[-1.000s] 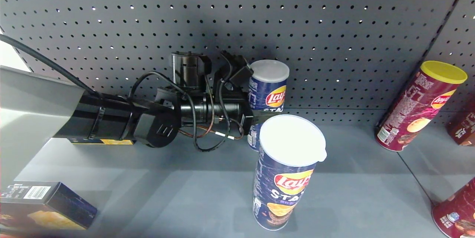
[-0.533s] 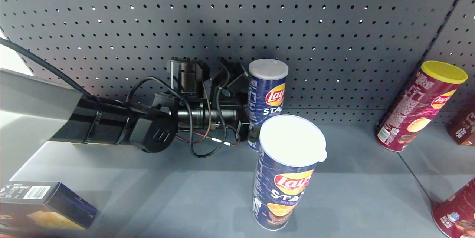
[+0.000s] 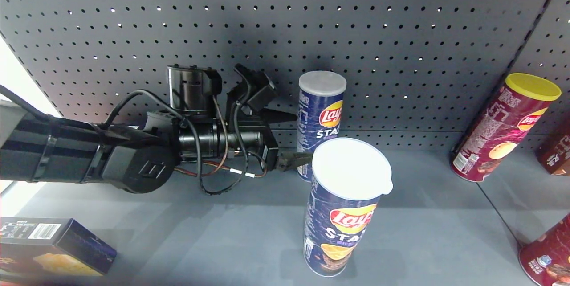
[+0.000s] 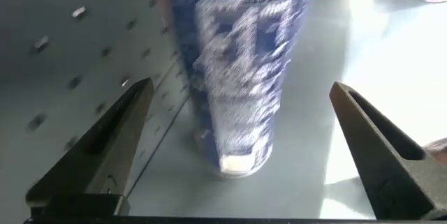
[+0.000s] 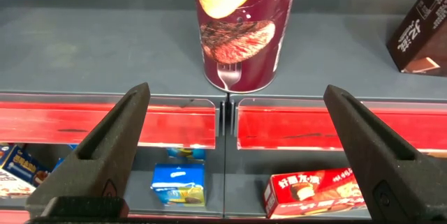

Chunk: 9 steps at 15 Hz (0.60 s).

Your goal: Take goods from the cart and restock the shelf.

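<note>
The left hand (image 3: pixel 297 138) is released, its fingers spread wide at the left side of the rear blue can (image 3: pixel 321 116) without gripping it. That can stands upright on the grey shelf (image 3: pixel 222 232), close to the pegboard wall (image 3: pixel 311 18). A second blue can (image 3: pixel 340 214) stands just in front. The right hand (image 5: pixel 235 95) is spread open too, facing a maroon can (image 5: pixel 241 28) at the front edge of the same shelf (image 5: pixel 105 42).

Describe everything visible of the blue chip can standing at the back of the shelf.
The rear blue can is a tall cylinder, seemingly cardboard, with a whitish plastic lid and printed blue wrap. It stands upright on the grey shelf, close to the pegboard, behind a matching can. The open left gripper faces it, fingers spread either side, apparently not touching.
</note>
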Tool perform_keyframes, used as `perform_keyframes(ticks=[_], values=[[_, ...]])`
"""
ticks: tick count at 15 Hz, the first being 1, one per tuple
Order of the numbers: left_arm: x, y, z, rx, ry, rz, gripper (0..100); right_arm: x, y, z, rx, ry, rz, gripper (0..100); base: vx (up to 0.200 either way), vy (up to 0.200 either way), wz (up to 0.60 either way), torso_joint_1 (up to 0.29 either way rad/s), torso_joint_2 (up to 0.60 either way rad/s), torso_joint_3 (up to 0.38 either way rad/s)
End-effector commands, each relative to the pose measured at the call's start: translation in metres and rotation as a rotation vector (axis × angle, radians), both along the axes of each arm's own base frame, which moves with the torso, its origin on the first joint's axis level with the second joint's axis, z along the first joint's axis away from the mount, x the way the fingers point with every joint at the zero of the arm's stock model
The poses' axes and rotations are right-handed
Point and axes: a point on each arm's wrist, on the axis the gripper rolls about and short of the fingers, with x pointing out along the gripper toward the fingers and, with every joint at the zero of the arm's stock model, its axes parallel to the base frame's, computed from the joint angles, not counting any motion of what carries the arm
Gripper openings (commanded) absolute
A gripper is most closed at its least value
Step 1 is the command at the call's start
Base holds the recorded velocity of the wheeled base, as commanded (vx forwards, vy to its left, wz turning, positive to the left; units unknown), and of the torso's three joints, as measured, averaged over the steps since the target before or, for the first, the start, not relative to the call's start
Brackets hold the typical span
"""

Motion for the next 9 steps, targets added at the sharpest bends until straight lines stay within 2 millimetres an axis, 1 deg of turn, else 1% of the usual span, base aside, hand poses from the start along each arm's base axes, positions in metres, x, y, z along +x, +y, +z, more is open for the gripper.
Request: perform_keyframes(ticks=[1,5,6,9], values=[[-0.0048,0.0017,0.0046,-0.001,-0.011,0.011,100,-0.0001,0.0,0.0001,0.0,-0.001,0.0,100,0.0,0.0,0.0,0.0,0.0,0.0],[-0.0039,0.0017,0.0036,0.017,-0.016,0.089,100,0.0001,0.0,-0.0004,0.0,0.001,0.0,100,0.0,0.0,0.0,0.0,0.0,0.0],[-0.0033,0.0028,0.0008,0.027,-0.01,0.124,100,-0.0001,0.0,0.0001,0.0,-0.001,0.0,100,0.0,0.0,0.0,0.0,0.0,0.0],[-0.0024,0.0058,-0.0018,0.034,0.0,0.15,100,-0.0001,0.0,0.0001,0.0,-0.001,0.0,100,0.0,0.0,0.0,0.0,0.0,0.0]])
